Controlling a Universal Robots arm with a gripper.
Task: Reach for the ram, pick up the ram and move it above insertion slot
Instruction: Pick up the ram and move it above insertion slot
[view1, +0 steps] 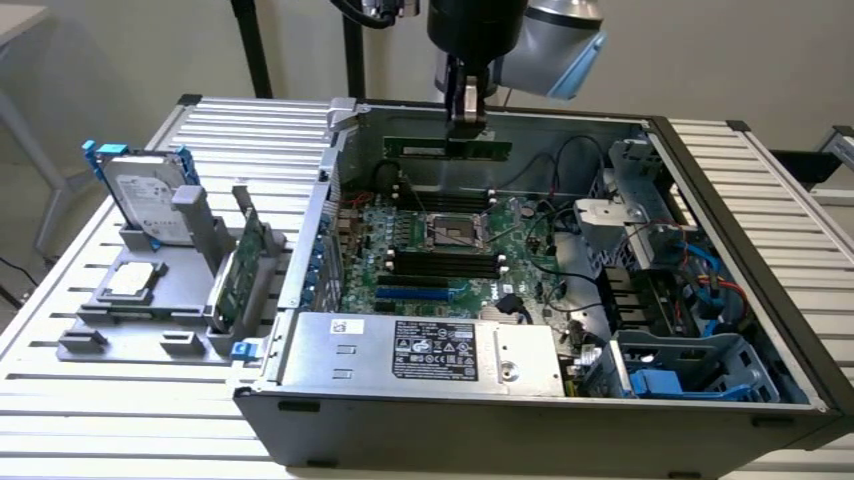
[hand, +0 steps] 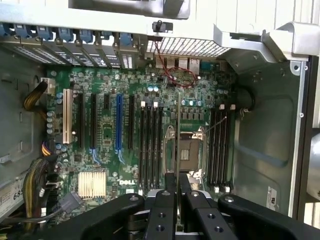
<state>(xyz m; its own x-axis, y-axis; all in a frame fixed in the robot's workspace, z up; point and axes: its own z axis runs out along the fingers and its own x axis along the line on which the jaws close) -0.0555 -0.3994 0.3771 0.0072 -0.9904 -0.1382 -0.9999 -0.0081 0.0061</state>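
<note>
Between closed gripper fingers: ram.

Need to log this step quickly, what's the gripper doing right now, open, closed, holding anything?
Gripper: closed on the ram, holding it on edge above the motherboard inside the open computer case.

The exterior camera is looking down at an angle from in front of the open computer case, standing far enough back to be taking in the whole chassis, the slatted table and the arm's gripper hanging over the case's far side. The wrist camera is pointing straight down past the gripper into the case from close above. Both views are sharing the motherboard with its processor socket and dark memory slots.
</note>
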